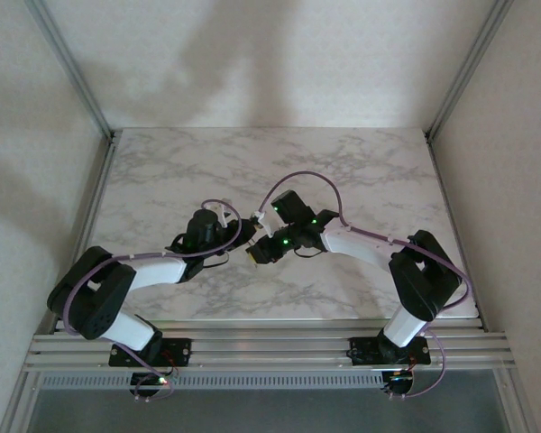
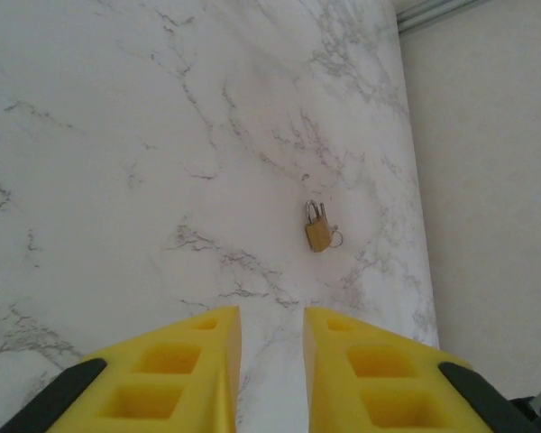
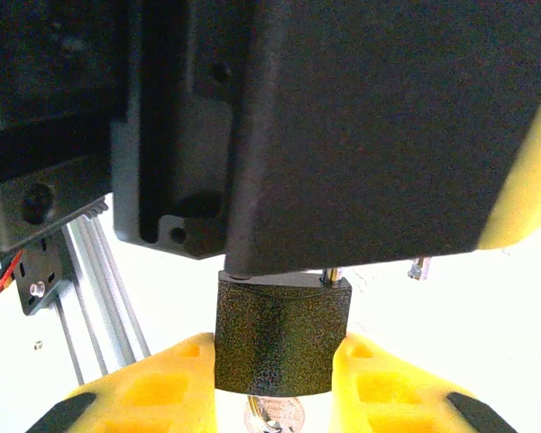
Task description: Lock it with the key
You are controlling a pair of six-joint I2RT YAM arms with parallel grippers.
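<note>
Padlock one, a dark padlock [image 3: 275, 338], is sitting clamped between the fingers of my right gripper [image 3: 275, 361], with metal that I am taking for the key [image 3: 272, 417] hanging under it. My left gripper [image 2: 270, 316] is hovering empty, fingers a little apart, over the surface [image 2: 117, 180], where a brass padlock [image 2: 317, 233] is lying with a small ring [image 2: 335, 239] touching it. I am judging this the hold-and-reach step: next my left gripper is needing to pinch the key squarely and turn it. I am counting two padlocks, two grippers, one likely key.
</note>
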